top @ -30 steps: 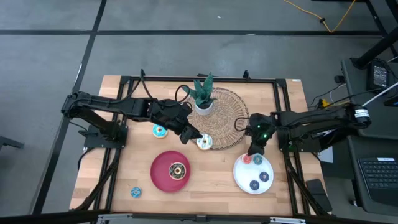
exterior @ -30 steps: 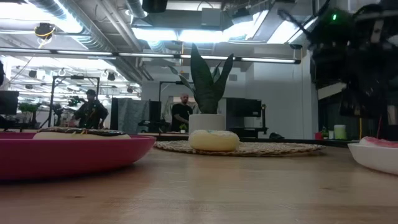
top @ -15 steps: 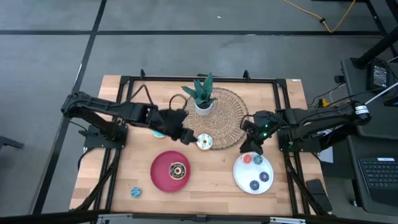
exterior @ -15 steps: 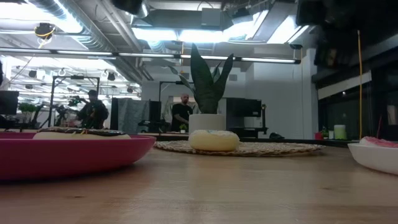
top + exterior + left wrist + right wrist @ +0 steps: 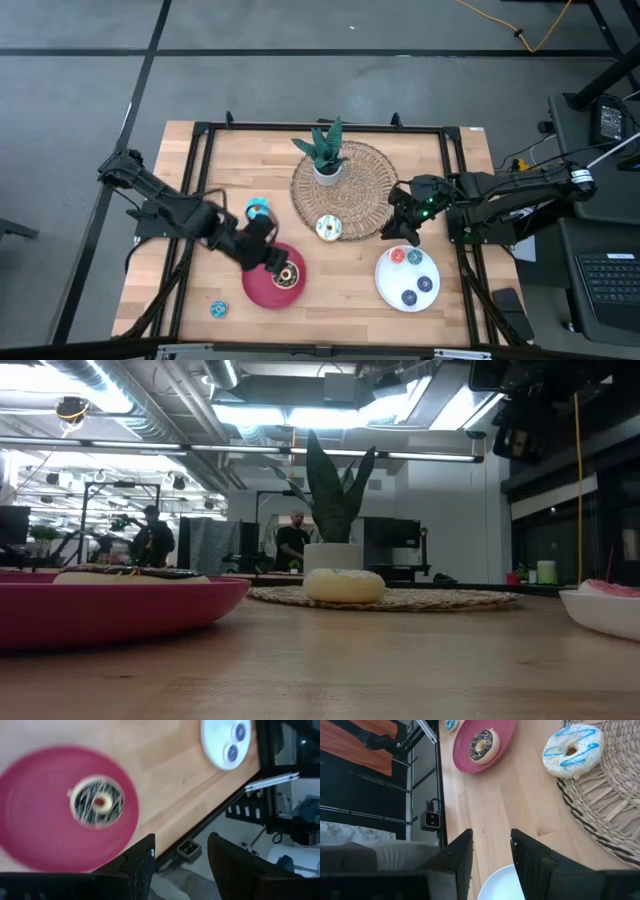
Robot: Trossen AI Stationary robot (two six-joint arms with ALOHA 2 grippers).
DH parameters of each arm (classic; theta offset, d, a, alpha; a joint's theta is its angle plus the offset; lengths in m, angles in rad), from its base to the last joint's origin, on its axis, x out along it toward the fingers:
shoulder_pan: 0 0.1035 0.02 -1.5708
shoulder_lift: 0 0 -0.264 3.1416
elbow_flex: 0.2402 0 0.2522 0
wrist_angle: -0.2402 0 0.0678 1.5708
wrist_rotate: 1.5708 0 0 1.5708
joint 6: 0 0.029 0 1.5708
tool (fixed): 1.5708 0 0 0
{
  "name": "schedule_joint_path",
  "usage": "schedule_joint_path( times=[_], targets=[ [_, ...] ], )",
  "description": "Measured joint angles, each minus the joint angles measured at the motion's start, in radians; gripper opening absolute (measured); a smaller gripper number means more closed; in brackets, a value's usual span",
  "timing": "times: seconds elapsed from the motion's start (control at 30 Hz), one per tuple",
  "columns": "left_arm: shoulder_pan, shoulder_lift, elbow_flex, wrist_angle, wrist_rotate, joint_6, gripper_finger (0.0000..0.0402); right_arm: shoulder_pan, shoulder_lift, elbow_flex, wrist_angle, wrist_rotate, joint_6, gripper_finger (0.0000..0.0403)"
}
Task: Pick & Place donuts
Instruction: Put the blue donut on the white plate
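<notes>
A chocolate donut (image 5: 287,276) lies on the red plate (image 5: 258,290). My left gripper (image 5: 271,260) hangs open over that plate's far part, nothing between its fingers (image 5: 142,865). The cream-white sprinkled donut (image 5: 328,228) rests on the woven mat's near edge (image 5: 600,790). A light-blue donut (image 5: 257,209) and a small blue one (image 5: 218,309) lie on the bare table. Several small donuts, red (image 5: 397,256), teal (image 5: 414,257) and blue (image 5: 408,297), sit on the white plate (image 5: 385,285). My right gripper (image 5: 398,232) hangs open, empty, above the table between mat and white plate.
A potted plant (image 5: 325,152) stands on the round woven mat (image 5: 365,170) at the table's far middle. A black frame (image 5: 205,135) runs around the tabletop. Bare wood lies between the two plates (image 5: 340,285). People stand in the room behind the table (image 5: 292,540).
My left gripper has swung from beside the cream-white donut toward the table's near left, ending over the red plate, and has rolled as it went. My right gripper has risen from just above the white plate and stays open. No donut has moved.
</notes>
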Motion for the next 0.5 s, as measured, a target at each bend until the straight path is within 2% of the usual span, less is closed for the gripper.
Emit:
schedule_joint_path(
  times=[0.3,0.5],
  targets=[
    [-0.248,0.0,0.0,-0.135,-0.124,-0.322,0.0172,0.0,0.0,0.0,0.0,0.0,0.0,0.0134],
    [-0.379,0.001,0.0,-0.245,-0.136,-0.496,0.0172,0.0,0.0,0.0,0.0,-0.001,-0.001,0.0134]
  ],
)
